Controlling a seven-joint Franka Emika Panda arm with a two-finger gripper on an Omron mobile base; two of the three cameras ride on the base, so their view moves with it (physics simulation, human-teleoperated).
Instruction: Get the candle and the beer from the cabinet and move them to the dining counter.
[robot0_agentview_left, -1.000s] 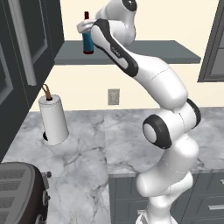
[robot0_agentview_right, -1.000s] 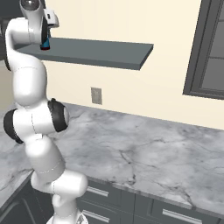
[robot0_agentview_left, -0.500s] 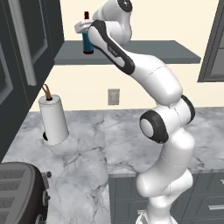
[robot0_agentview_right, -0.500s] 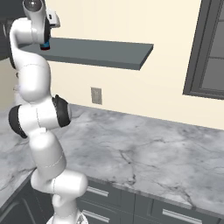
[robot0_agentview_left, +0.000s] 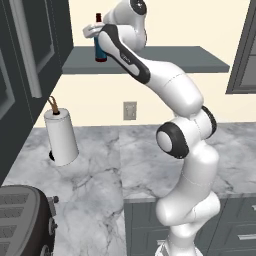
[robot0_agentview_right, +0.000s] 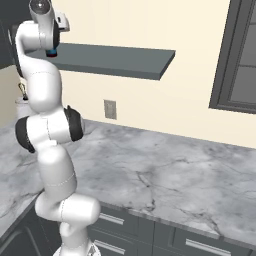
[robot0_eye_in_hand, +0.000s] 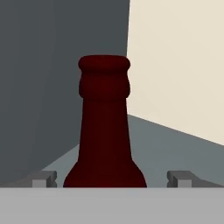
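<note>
A: Where is the beer (robot0_eye_in_hand: 104, 131)?
B: Upright on the cabinet (robot0_agentview_left: 165, 57), near its left end, beside the dark wall unit.
A: End effector (robot0_eye_in_hand: 112, 178) state?
B: Fingertips (robot0_eye_in_hand: 43, 178) spread wide apart, one on each side of the bottle's shoulder, not touching the glass.

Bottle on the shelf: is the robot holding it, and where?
No. The gripper is open; its fingertips stand apart on both sides of the bottle, level with its shoulder, without touching.
</note>
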